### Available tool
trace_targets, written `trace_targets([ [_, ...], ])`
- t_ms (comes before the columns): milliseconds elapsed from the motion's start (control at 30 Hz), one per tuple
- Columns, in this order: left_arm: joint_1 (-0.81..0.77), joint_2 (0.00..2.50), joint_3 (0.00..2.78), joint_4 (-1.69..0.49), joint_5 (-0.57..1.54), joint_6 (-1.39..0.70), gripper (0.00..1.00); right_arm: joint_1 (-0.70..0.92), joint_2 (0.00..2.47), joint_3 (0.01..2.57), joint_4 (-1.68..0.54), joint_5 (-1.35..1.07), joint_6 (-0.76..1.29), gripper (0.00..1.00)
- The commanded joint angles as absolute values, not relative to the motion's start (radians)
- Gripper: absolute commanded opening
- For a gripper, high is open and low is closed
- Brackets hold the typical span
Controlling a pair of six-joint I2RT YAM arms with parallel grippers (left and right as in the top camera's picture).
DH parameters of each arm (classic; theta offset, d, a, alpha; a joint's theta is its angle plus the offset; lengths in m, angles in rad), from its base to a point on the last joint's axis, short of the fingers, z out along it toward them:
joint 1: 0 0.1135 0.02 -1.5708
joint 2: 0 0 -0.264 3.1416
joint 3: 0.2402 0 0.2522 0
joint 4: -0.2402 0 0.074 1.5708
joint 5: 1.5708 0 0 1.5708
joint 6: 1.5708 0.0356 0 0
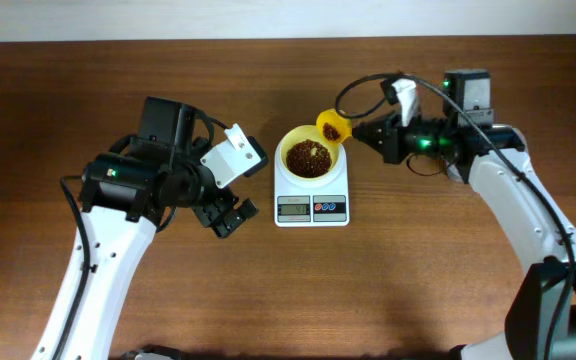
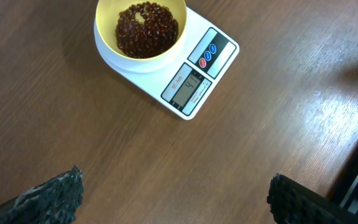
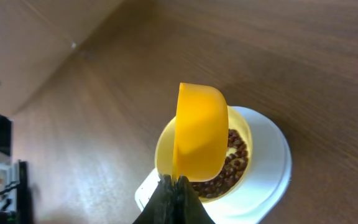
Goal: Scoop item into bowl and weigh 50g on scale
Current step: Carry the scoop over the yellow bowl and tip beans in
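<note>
Yellow bowl point(image 1: 281, 160) of glossy beans point(image 1: 309, 158) on scale point(image 1: 312, 208), right gripper point(image 3: 174, 186) pinching scoop point(image 3: 201, 130) — perhaps plastic, left gripper point(image 2: 173, 196) wide.

Little is legible to me from here. Ahead of my left pincer point(image 2: 176, 202), the small white digital kitchen scale with a round platform point(image 2: 194, 31) has a grey display point(image 2: 188, 88) with dark marks and a short printed line along its edge, all small and hard to read. Just past the display, the red and blue round buttons point(image 2: 207, 56) carry tiny white symbols I cannot make out.
</note>
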State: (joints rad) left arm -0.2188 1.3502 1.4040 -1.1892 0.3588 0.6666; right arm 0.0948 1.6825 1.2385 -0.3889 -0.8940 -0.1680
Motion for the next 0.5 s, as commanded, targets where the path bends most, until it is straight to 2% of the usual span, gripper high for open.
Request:
trace_targets([
  [0,-0.220,1.347,1.404,-1.190,0.359,0.675,0.99,0.140,1.691,1.233,-0.384,-0.787,-0.214,0.04],
  [100,-0.220,1.347,1.404,-1.190,0.358,0.675,0.99,0.184,1.691,1.234,-0.361,-0.724,-0.233,0.04],
  [233,-0.220,1.347,1.404,-1.190,0.358,0.675,0.99,0.276,1.691,1.234,-0.346,-0.498,-0.365,0.04],
  [467,-0.220,1.347,1.404,-1.190,0.359,0.675,0.99,0.326,1.684,1.234,-0.343,-0.449,-0.371,0.04],
])
